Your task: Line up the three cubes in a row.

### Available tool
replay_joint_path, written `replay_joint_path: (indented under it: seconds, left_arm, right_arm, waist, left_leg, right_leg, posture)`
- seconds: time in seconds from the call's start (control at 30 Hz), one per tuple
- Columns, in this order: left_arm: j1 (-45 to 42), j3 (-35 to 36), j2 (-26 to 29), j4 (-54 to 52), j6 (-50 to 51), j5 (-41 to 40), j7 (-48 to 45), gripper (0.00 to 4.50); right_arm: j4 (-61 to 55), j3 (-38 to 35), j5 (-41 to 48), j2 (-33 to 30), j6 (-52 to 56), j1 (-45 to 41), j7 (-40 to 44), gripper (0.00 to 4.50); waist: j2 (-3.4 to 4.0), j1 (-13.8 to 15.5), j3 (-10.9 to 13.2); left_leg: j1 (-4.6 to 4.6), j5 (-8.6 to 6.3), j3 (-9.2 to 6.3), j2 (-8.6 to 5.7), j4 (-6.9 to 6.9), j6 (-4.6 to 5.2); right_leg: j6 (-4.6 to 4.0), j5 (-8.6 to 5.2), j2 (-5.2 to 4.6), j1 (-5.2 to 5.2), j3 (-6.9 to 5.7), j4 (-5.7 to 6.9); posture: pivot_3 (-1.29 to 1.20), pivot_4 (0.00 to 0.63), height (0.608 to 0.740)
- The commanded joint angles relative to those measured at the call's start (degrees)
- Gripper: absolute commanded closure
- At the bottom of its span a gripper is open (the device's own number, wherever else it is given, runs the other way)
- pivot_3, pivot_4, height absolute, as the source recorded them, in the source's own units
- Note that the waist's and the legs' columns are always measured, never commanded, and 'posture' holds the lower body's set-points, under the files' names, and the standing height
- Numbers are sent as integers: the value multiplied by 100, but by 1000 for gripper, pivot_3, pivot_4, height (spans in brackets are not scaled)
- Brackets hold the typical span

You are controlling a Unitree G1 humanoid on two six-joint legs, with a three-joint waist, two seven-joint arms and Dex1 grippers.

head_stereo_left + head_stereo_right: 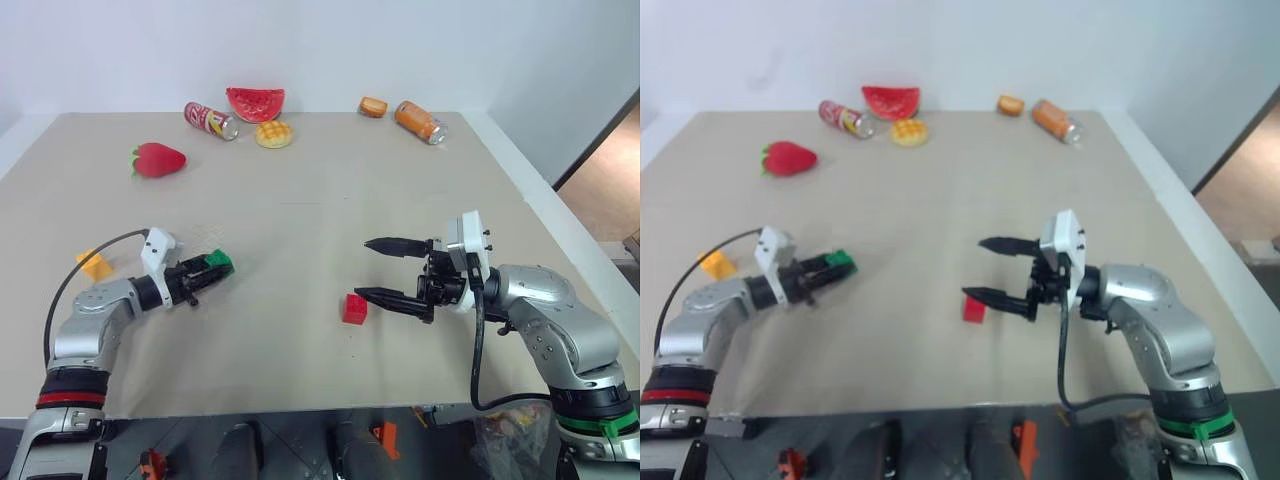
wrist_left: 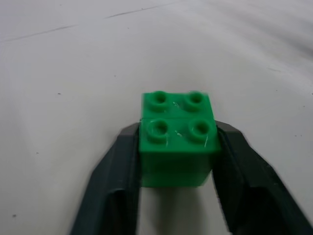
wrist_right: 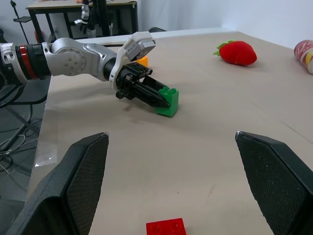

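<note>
While we look from the left eye view, our left gripper (image 1: 207,270) pinches the green cube (image 1: 218,263) on the table (image 1: 300,180); our right gripper (image 1: 385,270) stands spread beside the red cube (image 1: 353,308), the yellow-orange cube (image 1: 94,264) far left. From the left wrist view, both fingers (image 2: 122,166) clamp the green cube's sides.

Glossy moulded plastic on green cube (image 2: 176,139), matt dark plastic on fingers (image 2: 115,186), matt beige table (image 1: 300,200).
</note>
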Motion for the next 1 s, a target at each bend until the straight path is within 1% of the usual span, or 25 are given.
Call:
replay_joint_path:
  seconds: [0.03,0.2,0.4,0.57,0.7,0.83,0.9,1.0]
  left_arm:
    - [-54,-31,149,36,-70,114,-115,3179]
    - [-194,-352,242,179,-537,426,-496,3179]
    - [-509,-1037,253,-10,-1377,597,-1680,3179]
    - [-951,-1461,72,317,-1803,547,-2620,3179]
    - [-1339,-1562,-140,848,-2111,535,-3144,3179]
    - [-1744,-1685,-397,1530,-2492,676,-3487,3179]
    - [-1853,-1709,-481,1735,-2583,709,-3596,3179]
    - [-2018,-1801,-717,2176,-2998,912,-3610,3179]
  right_arm:
    - [-18,-60,22,-38,-78,-142,62,176]
    - [78,6,-46,-22,-131,-244,132,176]
    - [114,-2,-5,-72,-83,-336,260,176]
    - [-97,-237,383,-248,237,-259,372,176]
    - [-364,-533,651,-705,423,235,673,176]
    - [-277,-893,445,-1161,254,970,882,176]
    - [-229,-986,406,-1216,176,1114,860,176]
    - [-142,-941,103,-1228,-52,1331,777,176]
  waist:
    - [0,0,0]
    - [0,0,0]
    - [0,26,0]
    - [0,42,0]
    - [0,77,0]
    - [0,106,0]
    - [0,101,0]
    - [0,95,0]
  left_leg:
    - [0,0,0,0,0,0]
    - [2,0,0,0,0,0]
    - [-3,0,1,-2,2,0]
    - [-7,0,0,-2,2,0]
    - [-8,0,0,-2,4,1]
    - [-10,0,-2,-4,6,2]
    - [-11,0,-3,-5,13,2]
    - [-10,0,-3,-4,28,2]
  right_leg:
    - [0,0,0,0,0,0]
    - [-1,0,1,0,0,0]
    - [-1,-1,-2,0,1,0]
    - [-2,-2,0,-2,2,0]
    - [-1,-3,1,-1,2,0]
    - [2,-7,2,-1,2,0]
    - [5,-4,2,-1,4,0]
    - [9,4,6,2,7,0]
  posture:
    - [0,150,740]
    - [0,150,740]
    - [0,150,740]
    - [0,150,740]
    - [0,150,740]
    - [0,150,740]
    - [0,150,740]
    - [0,150,740]
